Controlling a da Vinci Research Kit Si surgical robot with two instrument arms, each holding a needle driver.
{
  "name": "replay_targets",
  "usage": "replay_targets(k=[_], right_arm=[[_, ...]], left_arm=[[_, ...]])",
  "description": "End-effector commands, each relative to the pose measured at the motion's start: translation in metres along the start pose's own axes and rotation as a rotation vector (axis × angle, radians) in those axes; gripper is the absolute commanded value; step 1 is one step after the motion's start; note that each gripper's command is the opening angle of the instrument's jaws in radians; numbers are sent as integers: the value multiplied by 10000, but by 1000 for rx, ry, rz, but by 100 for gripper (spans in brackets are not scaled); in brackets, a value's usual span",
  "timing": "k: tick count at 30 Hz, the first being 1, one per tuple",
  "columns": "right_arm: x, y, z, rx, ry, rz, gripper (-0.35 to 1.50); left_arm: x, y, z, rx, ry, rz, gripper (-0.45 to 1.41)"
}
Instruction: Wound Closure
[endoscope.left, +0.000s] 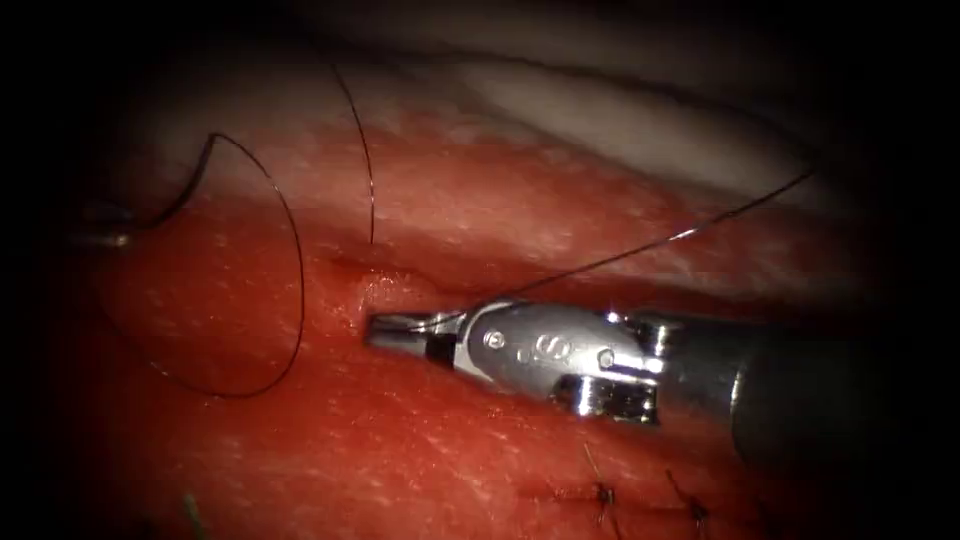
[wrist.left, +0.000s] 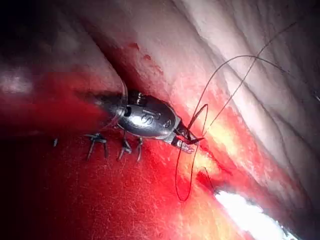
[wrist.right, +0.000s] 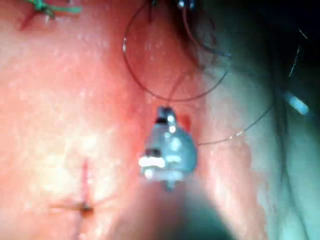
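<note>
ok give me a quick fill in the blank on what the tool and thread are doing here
1. The right arm's tool enters from the picture's ____.
2. Its jaws are shut on the ____, which runs up and right from them.
3. The thread forms a big ____ on the tissue left of the tool.
4. Tied ____ sit below the tool's shaft.

Missing: right; thread; loop; stitches

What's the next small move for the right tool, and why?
Probably a slow, short pull toward the picture's right with the right tool. Its jaws look shut on the thread, and a slack loop of it lies on the tissue to the left, so gentle tension should take that up.
</note>
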Motion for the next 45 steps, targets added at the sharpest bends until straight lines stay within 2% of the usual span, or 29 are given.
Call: replay_targets(k=[1, 2, 4, 5, 10, 27, 33, 35, 37, 40, 43, 45], right_arm=[[13, -14, 5, 11, 6, 2, -35], [27, -29, -2, 25, 10, 5, -35], [38, -42, -7, 35, 13, 9, -35], [53, -56, -13, 44, 18, 14, -35], [79, -79, -24, 52, 26, 27, -35], [106, -141, -41, 138, 7, 6, -35], [115, -162, -44, 231, 57, -4, -35], [117, -156, -46, 190, 76, 3, 21], [108, -133, -46, 158, 66, -6, 61], [95, -106, -43, 117, 49, -16, 79], [66, -50, -33, 68, 33, -33, 83], [54, -29, -29, 35, 18, -37, 86]], left_arm=[[-8, 3, 6, 2, -3, -2, -35], [-9, 1, 6, 12, -6, -1, -35], [-11, -2, 6, 25, -13, -1, -35], [-15, -6, 5, 38, -24, 0, -35], [-25, -12, 0, 66, -53, 1, -35], [-27, -12, -1, 80, -58, -5, -35], [-27, -12, -2, 80, -59, -5, -35], [-27, -12, -2, 81, -59, -5, -35], [-27, -11, -2, 78, -58, -5, -35], [-27, -11, -2, 79, -58, -5, -35], [-27, -11, -2, 79, -58, -5, -35], [-27, -11, -2, 79, -58, -5, -35]])
